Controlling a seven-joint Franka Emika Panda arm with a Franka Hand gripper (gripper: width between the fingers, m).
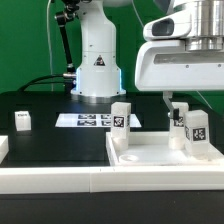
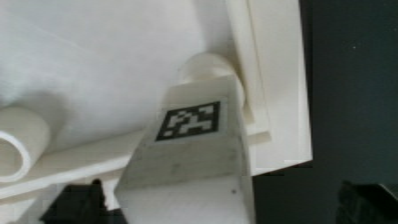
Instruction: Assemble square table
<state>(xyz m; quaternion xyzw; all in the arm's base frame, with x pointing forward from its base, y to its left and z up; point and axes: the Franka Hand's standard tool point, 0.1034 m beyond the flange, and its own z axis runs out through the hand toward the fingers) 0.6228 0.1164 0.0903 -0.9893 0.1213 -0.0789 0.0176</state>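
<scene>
The white square tabletop (image 1: 160, 152) lies tray-like at the exterior view's right, seen close up with its raised rim (image 2: 270, 90) in the wrist view. One tagged leg (image 1: 121, 117) stands at its far left corner. Two more legs (image 1: 197, 126) (image 1: 178, 118) stand close together at its far right. My gripper (image 1: 183, 105) hangs just above those two, open. In the wrist view a tagged leg (image 2: 192, 130) standing beside the rim rises between my dark fingers (image 2: 71, 205), which do not touch it, so my gripper (image 2: 214, 208) holds nothing. An empty round socket shows at that picture's edge.
A fourth small tagged leg block (image 1: 22, 121) sits on the black table at the exterior view's left. The marker board (image 1: 85, 120) lies in front of the robot base (image 1: 97, 70). A long white rail (image 1: 90, 185) runs along the front, and another rail end (image 1: 3, 148) is at the left.
</scene>
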